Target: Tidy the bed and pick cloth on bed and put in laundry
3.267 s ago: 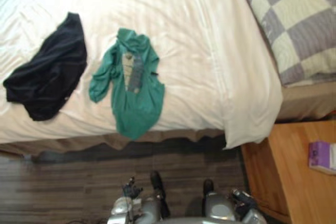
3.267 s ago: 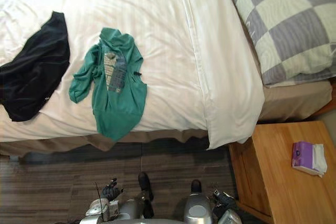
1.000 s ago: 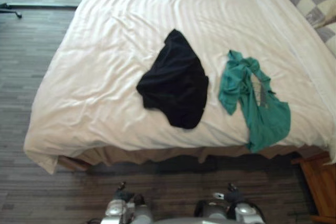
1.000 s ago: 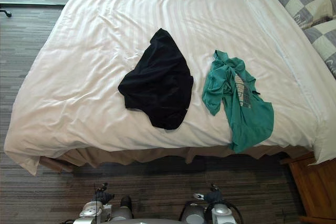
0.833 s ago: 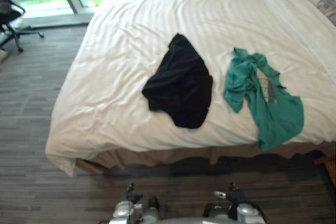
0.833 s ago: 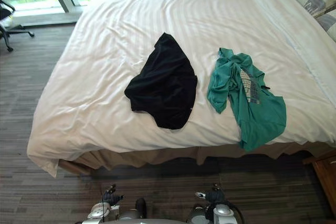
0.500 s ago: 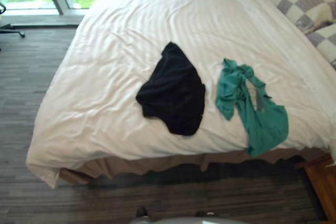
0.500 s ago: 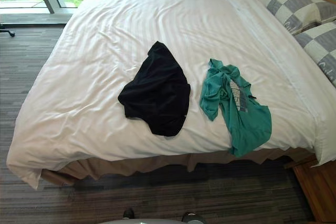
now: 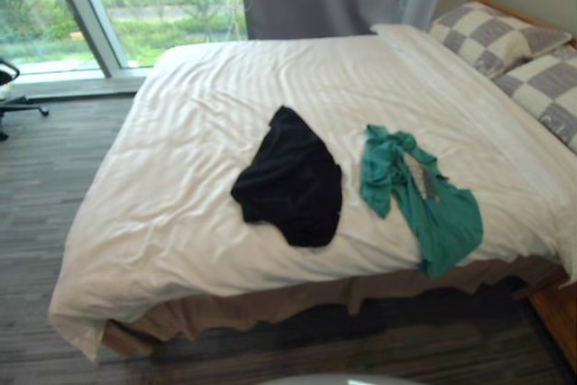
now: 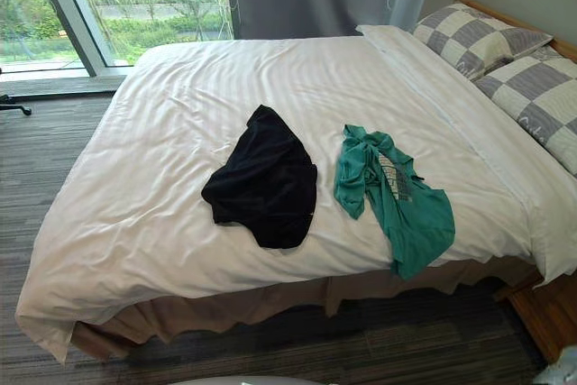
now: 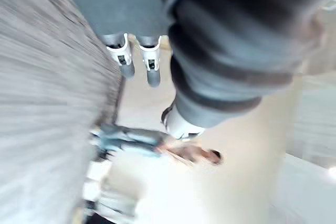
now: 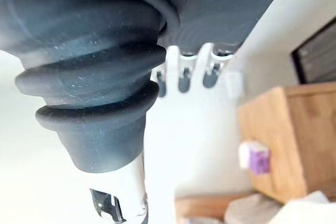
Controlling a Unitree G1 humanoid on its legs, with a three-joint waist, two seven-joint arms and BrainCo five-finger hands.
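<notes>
Fingers of the right hand (image 12: 184, 72) hang straight and loose, gripping nothing. The left hand (image 11: 126, 59), though blurred, looks likewise slack and empty. Out on the white bed (image 10: 162, 178), a black cloth (image 10: 263, 179) lies near the middle. A green shirt (image 10: 397, 196) lies just beside it at three o'clock, its lower end reaching the bed's near edge. Checked pillows (image 10: 487, 38) sit at two o'clock.

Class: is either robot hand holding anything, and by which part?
Nothing is held. The left robot hand and right robot hand show relaxed, empty fingers; the black cloth and green shirt lie on the bed.
</notes>
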